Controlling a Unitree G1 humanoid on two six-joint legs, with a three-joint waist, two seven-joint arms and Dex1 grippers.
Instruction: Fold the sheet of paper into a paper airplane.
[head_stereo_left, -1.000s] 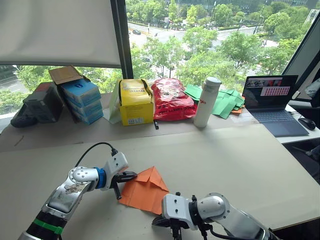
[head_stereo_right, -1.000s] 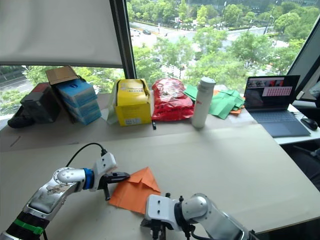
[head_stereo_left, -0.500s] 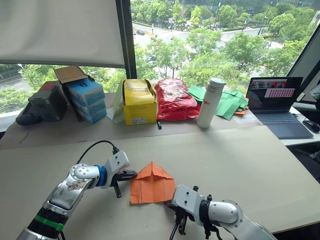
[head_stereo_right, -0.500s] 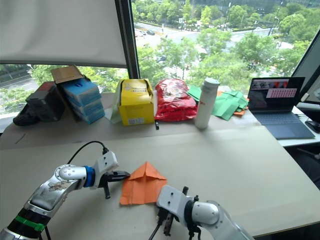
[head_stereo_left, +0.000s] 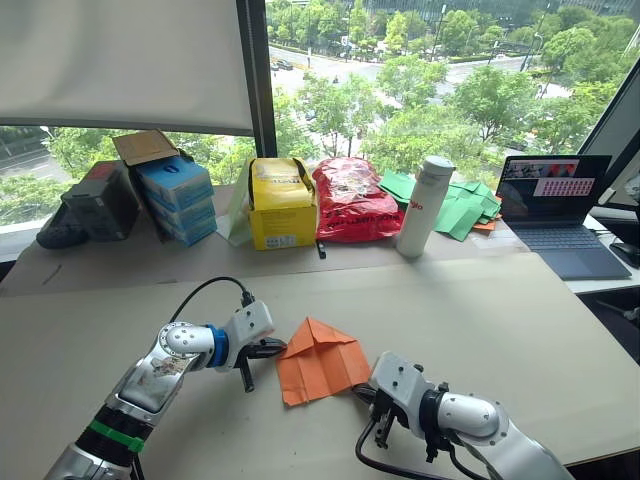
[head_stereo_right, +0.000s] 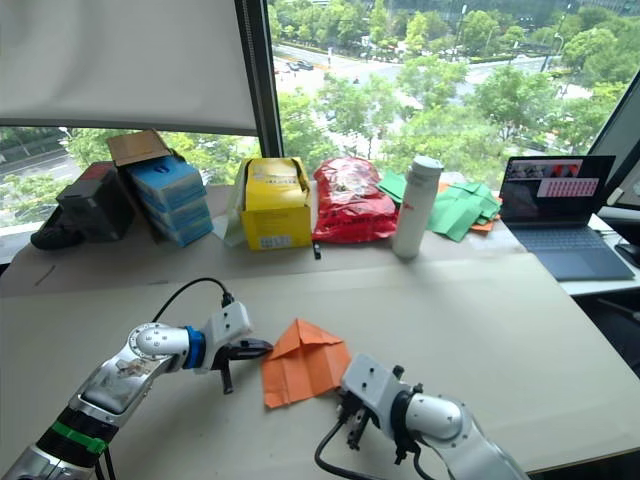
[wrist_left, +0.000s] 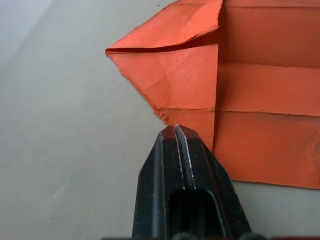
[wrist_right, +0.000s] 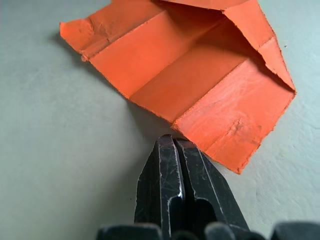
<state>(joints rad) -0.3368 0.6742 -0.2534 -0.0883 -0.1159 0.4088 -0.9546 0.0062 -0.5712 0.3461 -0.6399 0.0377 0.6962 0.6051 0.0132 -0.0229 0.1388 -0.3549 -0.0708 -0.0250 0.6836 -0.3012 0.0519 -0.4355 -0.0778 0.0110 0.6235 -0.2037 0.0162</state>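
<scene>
The sheet of paper (head_stereo_left: 320, 362) is bright orange, folded into a creased wedge with layered flaps, and lies flat on the table near its front. Its pointed tip faces away from me and slightly left. My left gripper (head_stereo_left: 278, 349) is shut, and its tips (wrist_left: 175, 129) rest at the paper's left edge by a folded flap (wrist_left: 170, 80). My right gripper (head_stereo_left: 362, 393) is also shut, its tips (wrist_right: 172, 137) on the table right beside the paper's (wrist_right: 200, 75) near right edge. Nothing shows between either pair of fingers.
Along the window at the back of the table (head_stereo_left: 480, 310) stand blue boxes (head_stereo_left: 175, 198), a yellow box (head_stereo_left: 272, 203), a crinkled red bag (head_stereo_left: 350, 198), a white bottle (head_stereo_left: 418, 205) and green paper pieces (head_stereo_left: 455, 210). A laptop (head_stereo_left: 555, 205) sits far right.
The paper has slid right and turned a little. My right gripper has gone from the paper's near edge to its near right corner. The left gripper stayed at the paper's left edge.
</scene>
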